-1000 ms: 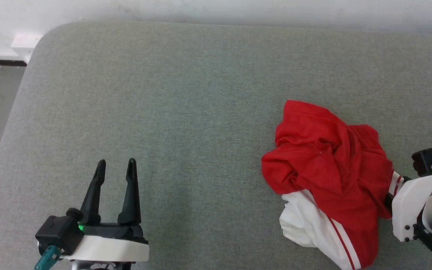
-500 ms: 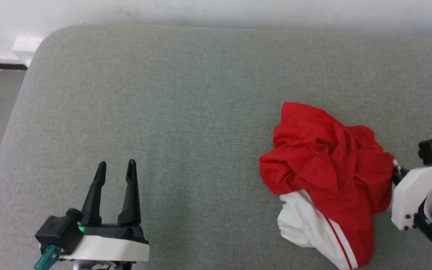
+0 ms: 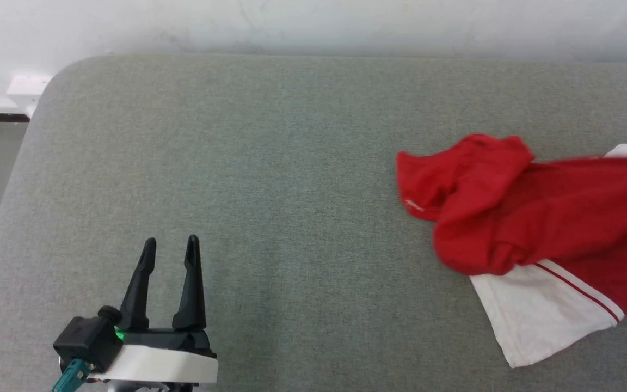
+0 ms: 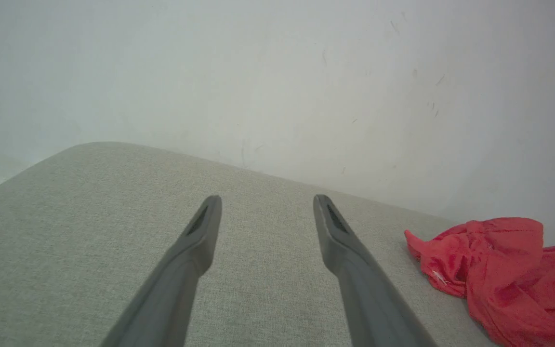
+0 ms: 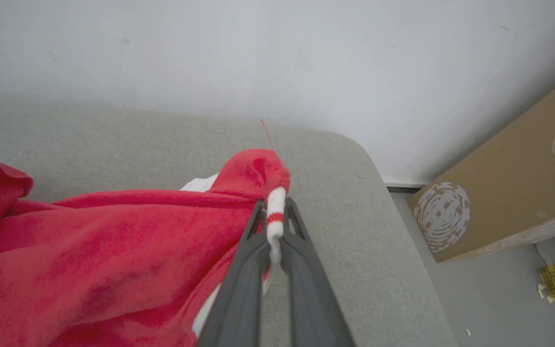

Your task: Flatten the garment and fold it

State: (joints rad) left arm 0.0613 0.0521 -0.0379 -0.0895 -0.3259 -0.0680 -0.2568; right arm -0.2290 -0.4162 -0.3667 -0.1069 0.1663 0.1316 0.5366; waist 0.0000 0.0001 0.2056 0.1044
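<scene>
- Close to the near edge of the grey-green fabric-covered pad (image 3: 292,163), toward its left side, the left gripper (image 3: 171,239) is held with its two dark fingers spread wide over bare fabric.
- By the right edge, the crumpled red jersey-style garment with white sleeves (image 3: 536,218) is draped on the pad, well apart from that gripper.
- Its white red-striped trim is clamped between the closed fingers of the right gripper (image 5: 275,212).
- Beyond the far edge a white wall (image 3: 292,22) is seen, and past the far right corner a brown cardboard box (image 5: 499,193).
</scene>
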